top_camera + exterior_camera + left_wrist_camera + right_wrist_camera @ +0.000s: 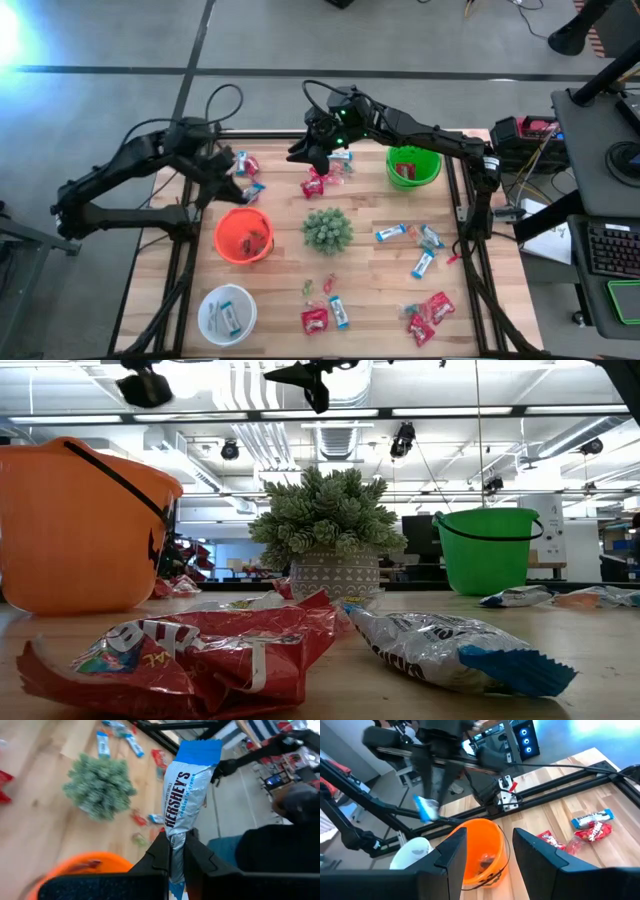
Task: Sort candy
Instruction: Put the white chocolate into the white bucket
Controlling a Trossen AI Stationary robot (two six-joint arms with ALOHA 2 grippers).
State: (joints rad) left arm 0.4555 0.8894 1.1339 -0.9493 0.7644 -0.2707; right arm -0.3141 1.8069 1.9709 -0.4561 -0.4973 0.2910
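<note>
Above the table's far left part, near the orange bowl (244, 235), we see the left gripper (175, 851) clamped on a blue-and-white bar (184, 795). The right gripper (303, 152) hangs with jaws apart and empty over the far middle, beside red packets (316, 183). More candy (420, 250) lies scattered on the table (370, 290).

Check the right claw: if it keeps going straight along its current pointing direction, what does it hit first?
Probably the left arm: it sits ahead of the open right claw, above the orange bowl in its wrist view. Depth is unclear, so the claw could also pass it by.
</note>
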